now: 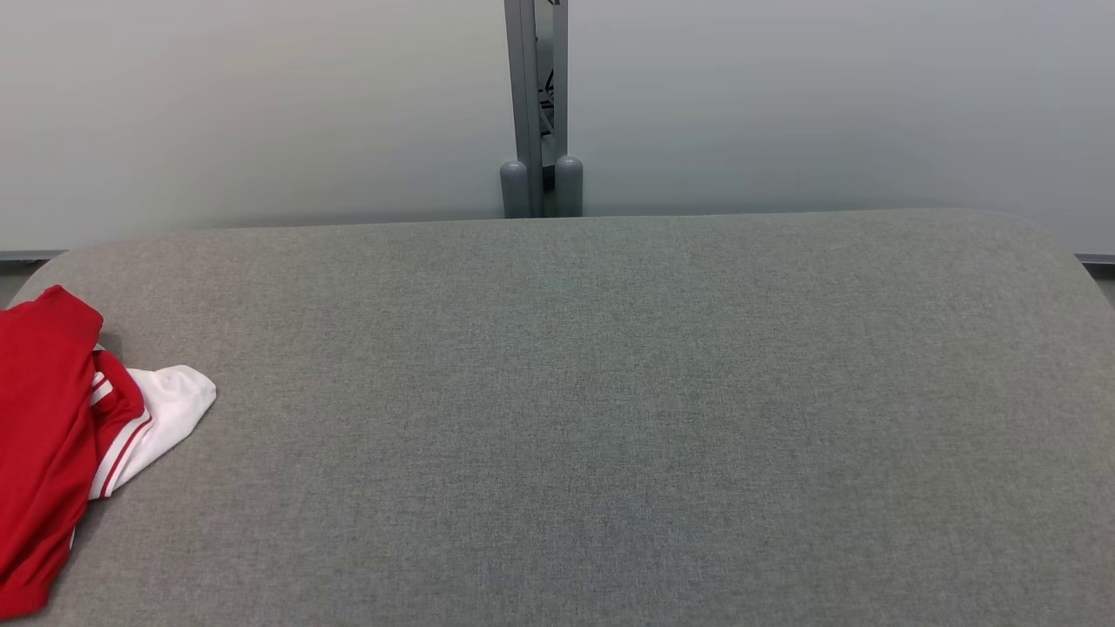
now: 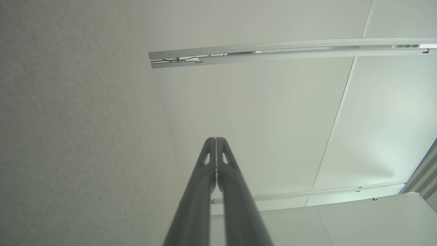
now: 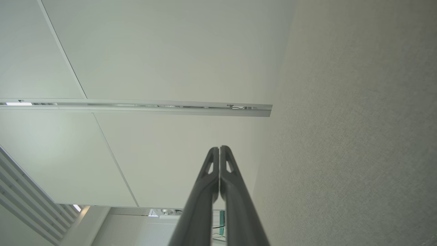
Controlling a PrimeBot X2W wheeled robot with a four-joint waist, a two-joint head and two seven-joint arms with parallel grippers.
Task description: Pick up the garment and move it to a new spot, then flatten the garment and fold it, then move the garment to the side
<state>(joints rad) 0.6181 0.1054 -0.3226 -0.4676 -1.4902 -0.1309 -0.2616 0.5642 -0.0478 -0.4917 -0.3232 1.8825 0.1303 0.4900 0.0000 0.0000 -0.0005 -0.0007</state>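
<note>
The garment [image 1: 61, 427], red with a white sleeve and red-striped trim, lies crumpled at the far left edge of the grey fabric surface [image 1: 592, 401] in the head view, partly cut off by the frame. In the left wrist view my left gripper [image 2: 216, 140] is shut, its tips touching, with nothing between them, pointing level at a pale wall. My right gripper [image 3: 219, 149] in the right wrist view is likewise shut and empty, aimed about level above the grey fabric surface.
A pale partition wall stands behind the grey surface, with a grey metal post [image 1: 536, 104] and two rounded feet at its middle. The surface has rounded back corners. The metal post [image 2: 273, 51] crosses the left wrist view, seen sideways.
</note>
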